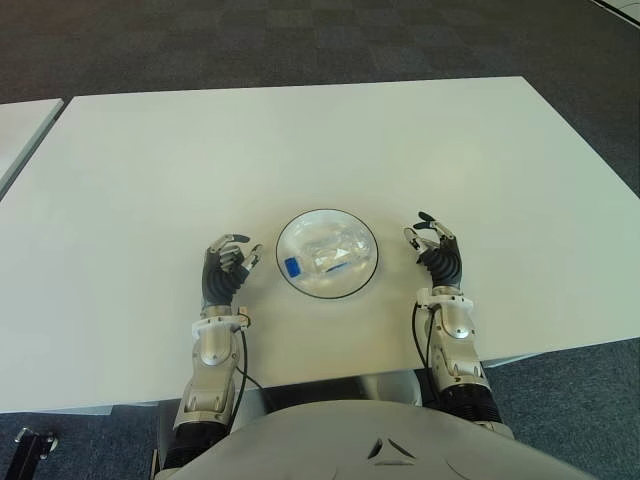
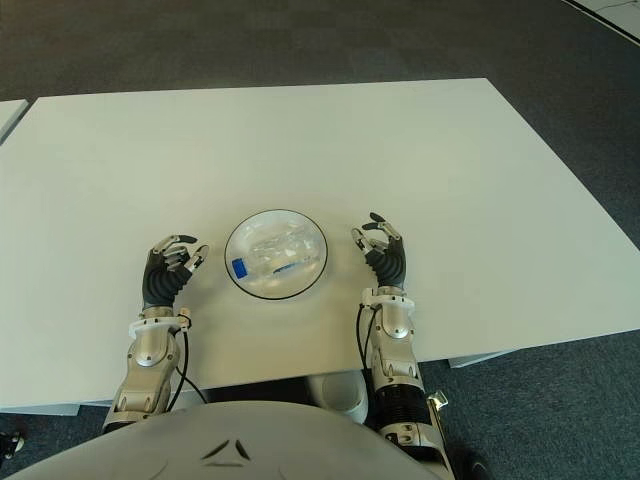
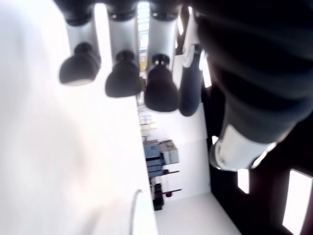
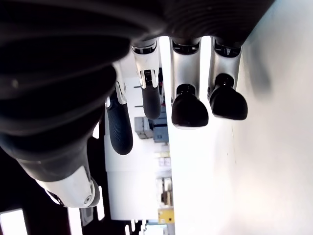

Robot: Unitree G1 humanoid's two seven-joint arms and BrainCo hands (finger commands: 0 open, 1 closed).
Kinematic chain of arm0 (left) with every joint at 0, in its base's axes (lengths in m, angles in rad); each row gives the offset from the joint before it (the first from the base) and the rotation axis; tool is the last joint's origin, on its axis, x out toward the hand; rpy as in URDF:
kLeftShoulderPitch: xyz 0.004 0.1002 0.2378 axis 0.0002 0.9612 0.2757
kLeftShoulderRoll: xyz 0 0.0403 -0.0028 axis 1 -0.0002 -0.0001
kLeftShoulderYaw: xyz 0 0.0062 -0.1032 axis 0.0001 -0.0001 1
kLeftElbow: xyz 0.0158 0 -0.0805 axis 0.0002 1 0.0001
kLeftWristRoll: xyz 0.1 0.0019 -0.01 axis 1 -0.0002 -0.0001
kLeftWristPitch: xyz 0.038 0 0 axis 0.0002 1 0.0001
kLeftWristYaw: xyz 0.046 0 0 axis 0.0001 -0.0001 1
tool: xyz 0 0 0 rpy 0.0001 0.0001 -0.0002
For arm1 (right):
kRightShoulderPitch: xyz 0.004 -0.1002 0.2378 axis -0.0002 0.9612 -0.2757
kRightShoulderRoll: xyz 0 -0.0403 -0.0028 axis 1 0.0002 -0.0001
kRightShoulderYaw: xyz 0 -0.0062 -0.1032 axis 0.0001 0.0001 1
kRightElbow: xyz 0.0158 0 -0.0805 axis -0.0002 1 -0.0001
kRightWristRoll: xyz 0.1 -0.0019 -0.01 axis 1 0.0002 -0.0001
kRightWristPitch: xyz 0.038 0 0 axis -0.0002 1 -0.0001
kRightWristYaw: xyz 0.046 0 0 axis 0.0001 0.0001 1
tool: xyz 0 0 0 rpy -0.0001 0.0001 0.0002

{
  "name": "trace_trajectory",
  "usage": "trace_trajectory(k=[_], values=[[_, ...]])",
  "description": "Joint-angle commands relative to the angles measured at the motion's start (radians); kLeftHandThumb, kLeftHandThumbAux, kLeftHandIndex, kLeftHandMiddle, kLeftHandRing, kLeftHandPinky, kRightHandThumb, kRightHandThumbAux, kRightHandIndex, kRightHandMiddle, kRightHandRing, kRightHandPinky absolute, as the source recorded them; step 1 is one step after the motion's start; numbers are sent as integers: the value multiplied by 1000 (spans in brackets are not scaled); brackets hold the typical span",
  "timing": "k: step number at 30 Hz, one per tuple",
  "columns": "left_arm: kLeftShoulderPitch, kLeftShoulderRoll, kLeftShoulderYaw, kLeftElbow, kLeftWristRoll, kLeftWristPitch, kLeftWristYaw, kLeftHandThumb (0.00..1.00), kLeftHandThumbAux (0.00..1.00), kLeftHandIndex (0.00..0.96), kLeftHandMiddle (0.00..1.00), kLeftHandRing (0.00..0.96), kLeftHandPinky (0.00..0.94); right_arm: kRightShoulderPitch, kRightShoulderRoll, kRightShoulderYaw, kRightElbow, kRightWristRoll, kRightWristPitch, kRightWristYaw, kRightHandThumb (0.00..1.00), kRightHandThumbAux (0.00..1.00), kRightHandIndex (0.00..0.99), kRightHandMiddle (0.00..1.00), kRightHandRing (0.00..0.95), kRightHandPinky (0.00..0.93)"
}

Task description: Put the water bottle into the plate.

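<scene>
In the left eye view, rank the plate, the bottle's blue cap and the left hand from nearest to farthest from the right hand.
1. Plate: its rim lies just to the left of the right hand.
2. Blue cap: at the bottle's end, on the plate's left side.
3. Left hand: beyond the plate, on its left.

A broad white table [image 1: 330, 140] fills the scene, its far edge toward twelve o'clock. Dark grey carpet [image 1: 300, 40] in a faint checker pattern lies beyond it and along the three o'clock side. At nine o'clock, the corner of a second white table [image 1: 20, 125] stands just apart.
</scene>
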Motion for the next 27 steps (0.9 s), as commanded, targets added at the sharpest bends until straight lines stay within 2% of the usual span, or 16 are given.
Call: trace_trajectory(k=[1, 6, 11, 27], values=[[19, -13, -3, -19, -7, -53, 0, 708, 714, 437, 789, 802, 811, 9, 6, 4, -1, -16, 24, -2, 699, 730, 437, 845, 840, 810], [20, -27, 3, -16, -12, -105, 7, 708, 714, 437, 781, 793, 804, 7, 8, 2, 0, -15, 26, 0, 698, 730, 437, 846, 840, 808], [20, -37, 9, -15, -11, -124, 9, 708, 713, 437, 780, 792, 809, 5, 8, 2, 1, -16, 27, -1, 698, 730, 437, 846, 839, 808], [34, -55, 10, -48, -5, -81, 7, 710, 713, 437, 779, 785, 788, 1, 8, -1, 9, -8, 18, 11, 698, 730, 437, 843, 837, 811]])
